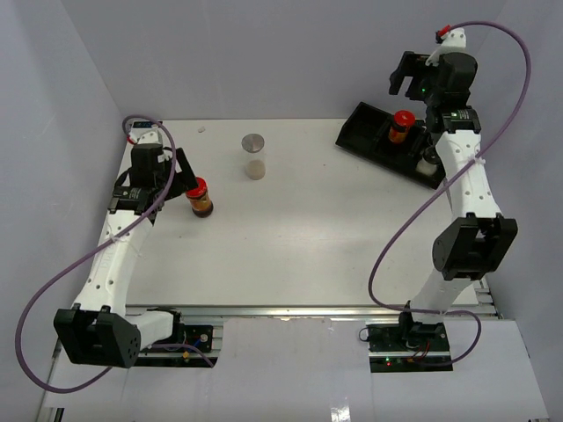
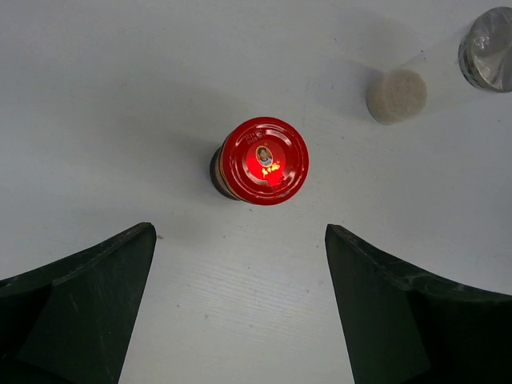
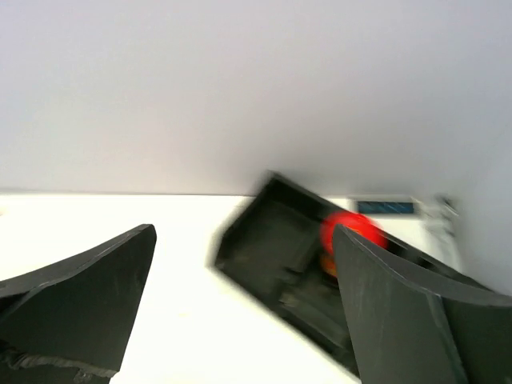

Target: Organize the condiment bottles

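Observation:
A red-capped jar with brown contents [image 1: 201,195] stands upright on the white table at the left. My left gripper [image 1: 183,176] is open and empty just left of it. In the left wrist view the jar [image 2: 262,160] lies just ahead of the gripper [image 2: 238,232], outside the jaws. A clear jar with a flat grey lid [image 1: 253,154] stands at the back centre and also shows in the left wrist view [image 2: 396,96]. A second red-capped jar [image 1: 401,126] stands in the black tray [image 1: 365,132]. My right gripper [image 1: 406,79] is open and empty, raised above the tray.
A pale bottle [image 1: 428,161] sits at the tray's right end, partly hidden by the right arm. In the blurred right wrist view the tray [image 3: 276,256] and red cap [image 3: 348,228] lie ahead of the gripper [image 3: 244,232]. Walls close in the left, right and back.

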